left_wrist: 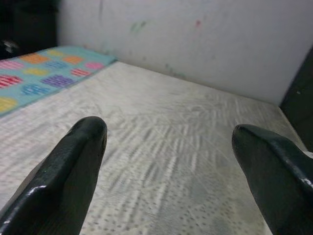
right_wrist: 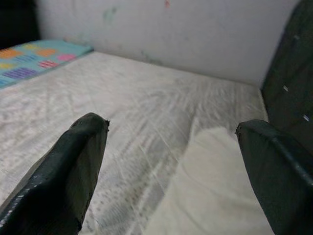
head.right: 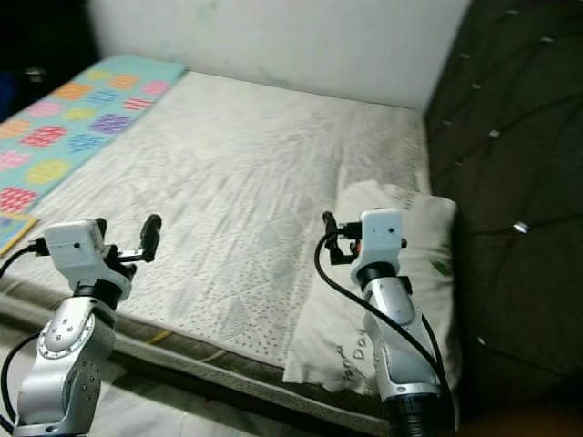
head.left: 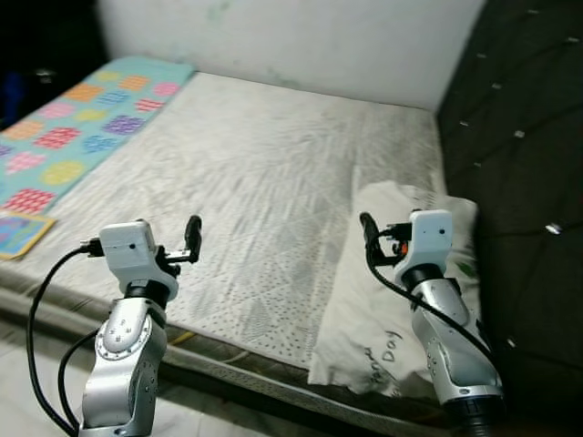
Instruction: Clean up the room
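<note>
Pillow [head.left: 387, 300] was the obvious job, so that's what I was lined up on. It lay on the bed [head.left: 264, 173] along the right edge, close to the dark padded headboard [head.left: 528, 164], with its near end hanging off the front edge of the mattress. There was some writing on that near end, too small for me to read.

Both arms were up in front of me, over the front edge of the bed. My right claw [head.left: 369, 238] hovered high above the pillow, fingers spread wide and holding nothing; through the right wrist camera I could see the pillow sitting between the two fingertips [right_wrist: 73, 166]. My left claw [head.left: 191, 238] was spread wide too, also empty, over bare mattress nearer the front left corner.

Over at the left edge of the bed sat a teal blanket with coloured patches [head.left: 68, 127], and a small flat book or card [head.left: 20, 232] by the front left corner.

My read: I was at the reach-in stage, nothing grabbed yet. Next move probably needed the right claw to drop onto the pillow and pinch a good fold of fabric, since it's soft and would sag.
</note>
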You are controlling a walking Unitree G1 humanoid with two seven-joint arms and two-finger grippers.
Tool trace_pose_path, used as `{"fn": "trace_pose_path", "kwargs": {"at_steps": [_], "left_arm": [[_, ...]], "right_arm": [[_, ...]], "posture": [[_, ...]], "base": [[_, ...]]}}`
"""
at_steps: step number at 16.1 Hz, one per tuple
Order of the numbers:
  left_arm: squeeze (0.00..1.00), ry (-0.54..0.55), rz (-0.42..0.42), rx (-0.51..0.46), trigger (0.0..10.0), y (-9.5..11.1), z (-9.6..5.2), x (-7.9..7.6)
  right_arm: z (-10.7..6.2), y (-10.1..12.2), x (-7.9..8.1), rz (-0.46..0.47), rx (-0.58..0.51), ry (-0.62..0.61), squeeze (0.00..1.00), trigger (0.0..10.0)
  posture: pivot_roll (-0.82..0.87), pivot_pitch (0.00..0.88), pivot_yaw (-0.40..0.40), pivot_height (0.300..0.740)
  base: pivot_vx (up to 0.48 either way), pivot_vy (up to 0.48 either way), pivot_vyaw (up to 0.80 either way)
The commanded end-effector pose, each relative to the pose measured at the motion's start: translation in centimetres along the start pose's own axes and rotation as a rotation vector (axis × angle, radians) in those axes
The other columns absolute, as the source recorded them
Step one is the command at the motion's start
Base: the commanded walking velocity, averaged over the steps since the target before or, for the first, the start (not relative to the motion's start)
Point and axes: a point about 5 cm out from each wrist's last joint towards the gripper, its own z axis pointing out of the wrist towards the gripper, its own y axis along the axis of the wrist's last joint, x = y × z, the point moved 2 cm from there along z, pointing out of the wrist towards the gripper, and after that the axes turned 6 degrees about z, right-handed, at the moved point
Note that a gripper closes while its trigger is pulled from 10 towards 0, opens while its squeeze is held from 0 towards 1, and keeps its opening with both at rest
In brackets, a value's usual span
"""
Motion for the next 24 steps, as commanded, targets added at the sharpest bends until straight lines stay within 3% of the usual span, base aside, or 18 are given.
{"fn": "trace_pose_path", "kwargs": {"at_steps": [1, 4, 10, 24], "left_arm": [[0.0, -0.018, -0.009, -0.01, 10.0, 0.6, -0.1, -0.4], [0.0, -0.041, -0.041, 0.005, 10.0, 0.2, -0.1, -0.8], [0.0, -0.048, -0.057, -0.004, 10.0, 0.8, 0.2, -0.9], [0.0, -0.096, -0.067, -0.024, 10.0, 1.4, 0.2, -1.4]], "right_arm": [[-0.2, 0.4, -0.5, 0.001, -0.008, -0.013, 0.0, 10.0], [-0.4, 0.7, -0.8, 0.009, -0.012, -0.008, 0.0, 10.0], [-0.4, 1.0, -0.8, 0.013, -0.015, 0.0, 0.0, 10.0], [-0.2, 0.9, -0.7, 0.02, 0.006, -0.003, 0.0, 10.0]], "posture": [[-0.01, 0.0, -0.033, 0.74], [-0.02, 0.0, -0.053, 0.74], [-0.02, 0.0, -0.045, 0.74], [-0.02, 0.0, -0.042, 0.74]], "base": [[0.0, 0.0, -0.8], [0.0, 0.0, -0.67], [0.0, 0.0, 0.0], [0.0, 0.0, -0.67]]}}
